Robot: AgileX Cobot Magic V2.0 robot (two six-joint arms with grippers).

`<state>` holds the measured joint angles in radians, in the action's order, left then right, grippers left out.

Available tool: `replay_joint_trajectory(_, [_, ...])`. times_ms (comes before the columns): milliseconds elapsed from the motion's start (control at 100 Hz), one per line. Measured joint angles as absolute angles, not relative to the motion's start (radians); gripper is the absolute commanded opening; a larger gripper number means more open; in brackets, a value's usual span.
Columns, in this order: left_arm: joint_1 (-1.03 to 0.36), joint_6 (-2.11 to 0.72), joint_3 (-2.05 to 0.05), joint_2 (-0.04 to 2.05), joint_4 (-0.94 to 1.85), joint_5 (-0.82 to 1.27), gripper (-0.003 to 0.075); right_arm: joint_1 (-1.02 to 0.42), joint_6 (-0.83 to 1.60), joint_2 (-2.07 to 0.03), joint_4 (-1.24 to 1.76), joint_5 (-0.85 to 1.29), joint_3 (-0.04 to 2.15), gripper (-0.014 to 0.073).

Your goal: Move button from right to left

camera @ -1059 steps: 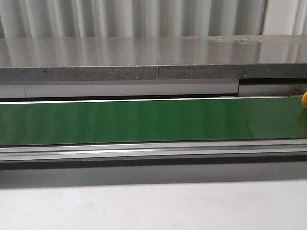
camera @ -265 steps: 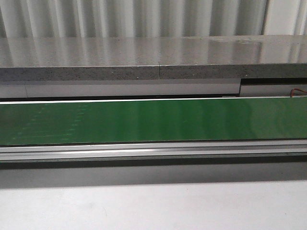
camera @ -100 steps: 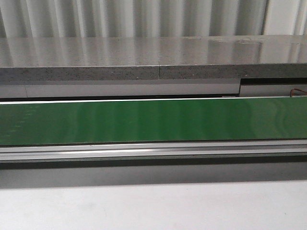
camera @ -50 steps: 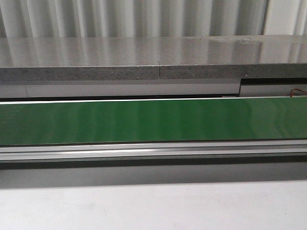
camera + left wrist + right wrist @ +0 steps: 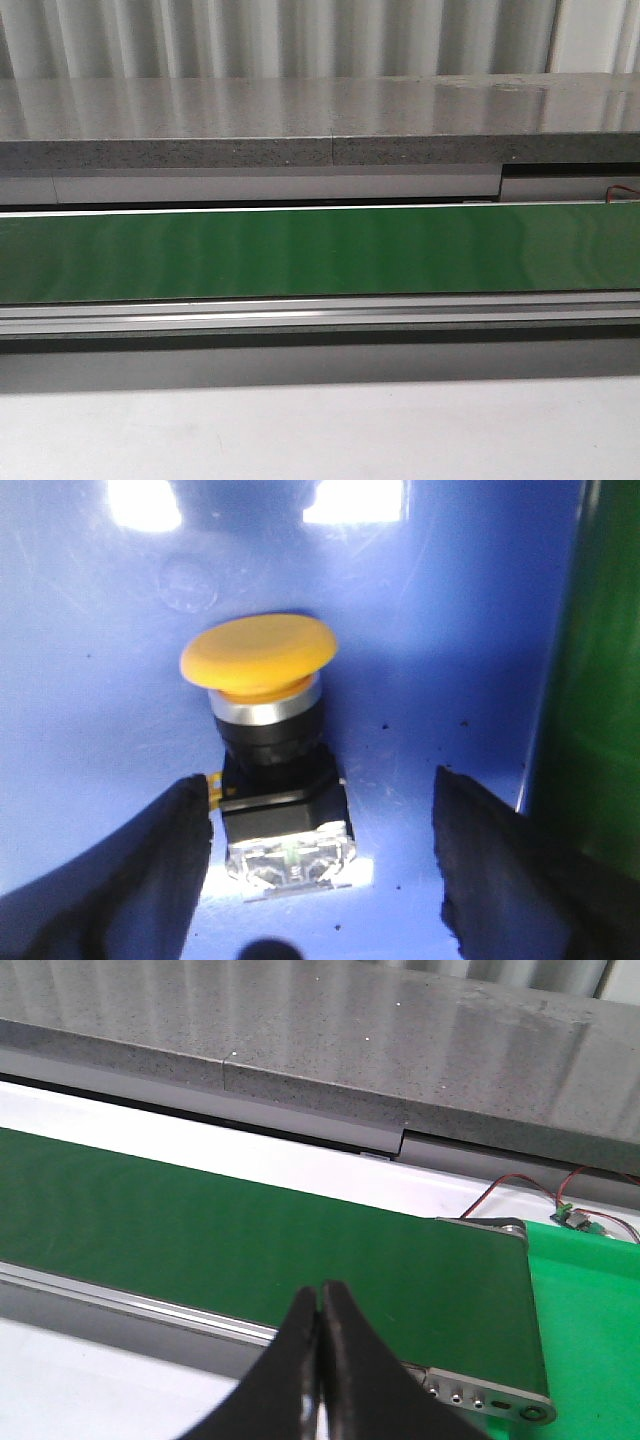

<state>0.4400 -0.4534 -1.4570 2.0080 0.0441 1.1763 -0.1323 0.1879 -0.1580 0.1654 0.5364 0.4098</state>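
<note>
Since the much earlier front view, the yellow sliver at the far right edge of the green belt [image 5: 320, 252] is gone from the front view; belt now bare along its whole visible run, grey stone ledge [image 5: 300, 120] behind it, pale worktop [image 5: 320, 430] in front.

Left wrist view: the button [image 5: 268, 750] sits on a blue surface [image 5: 100, 730], probably a bin floor, though its walls are not clearly shown. Broad yellow mushroom cap on top, silver ring under it, black collar, then a black boxy body with a clear block at the base carrying a small green mark. A bit of yellow shows at the body's side. The left hand [image 5: 320, 870] hangs spread wide, one dark finger [image 5: 170, 870] on each side of the button, neither touching it.

Right wrist view: right hand [image 5: 320, 1360] over the near edge of the belt, fingers pressed together, holding nothing. Red wires [image 5: 530, 1185] lie past the belt's end roller.
</note>
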Motion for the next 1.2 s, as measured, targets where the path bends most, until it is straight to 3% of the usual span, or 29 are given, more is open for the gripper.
replay_joint_trajectory(100, [0.440,-0.453,-1.457,2.006,0.044,1.166,0.0359,-0.132,0.188,-0.158,0.165,0.536,0.410,-0.0067])
replay_joint_trajectory(490, [0.440,-0.418,-1.457,1.825,0.044,1.085,-0.0022,-0.132,0.188,-0.158,0.165,0.536,0.408,-0.0067])
replay_joint_trajectory(840, [0.390,-0.383,-1.375,1.635,0.158,0.988,-0.0021,-0.132,0.188,-0.158,0.165,0.536,0.408,-0.0067])
replay_joint_trajectory(1200, [0.228,-0.347,-1.139,1.435,0.181,0.825,-0.0021,-0.132,0.188,-0.158,0.165,0.536,0.408,-0.0067])
